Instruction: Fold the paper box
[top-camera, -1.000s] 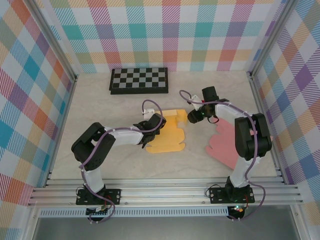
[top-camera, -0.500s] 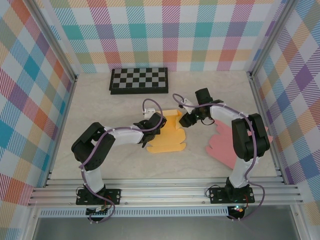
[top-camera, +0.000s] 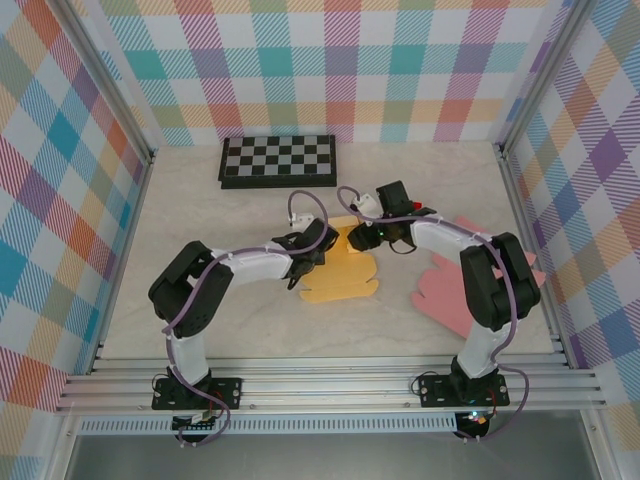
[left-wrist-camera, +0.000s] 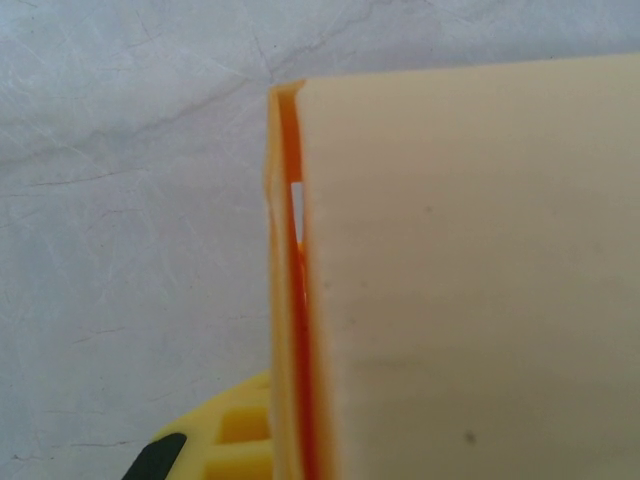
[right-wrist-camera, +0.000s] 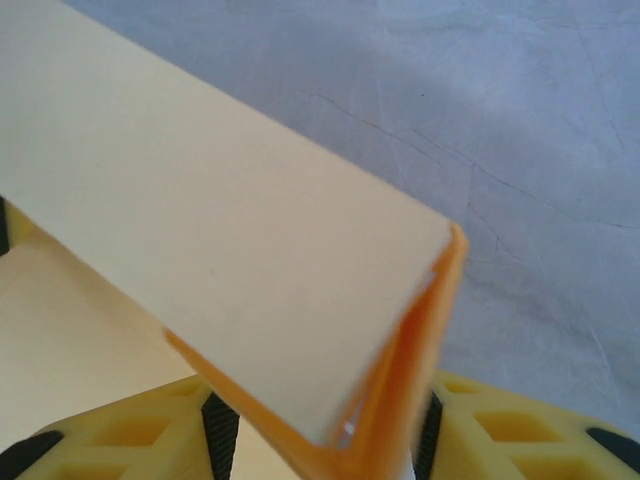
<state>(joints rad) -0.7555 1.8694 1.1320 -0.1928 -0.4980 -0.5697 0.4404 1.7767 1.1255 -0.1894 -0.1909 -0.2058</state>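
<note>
Your orange paper box (top-camera: 342, 282) lies on the surface (top-camera: 200, 220), on the near side of the chessboard (top-camera: 278, 160). Your left tool (top-camera: 316, 252) is pressed together on the box's edge. Your right tool (top-camera: 360, 238) straddles its raised fold, but does not pinch it yet

Lab cell: plaid walls (top-camera: 340, 60), aluminium rails (top-camera: 330, 385)

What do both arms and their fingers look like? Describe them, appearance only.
Left arm and right arm: black joints, pale grey links, a purple cable looping along each, black base plates. Fingers are yellow plastic with recessed pockets and black pads.
</note>
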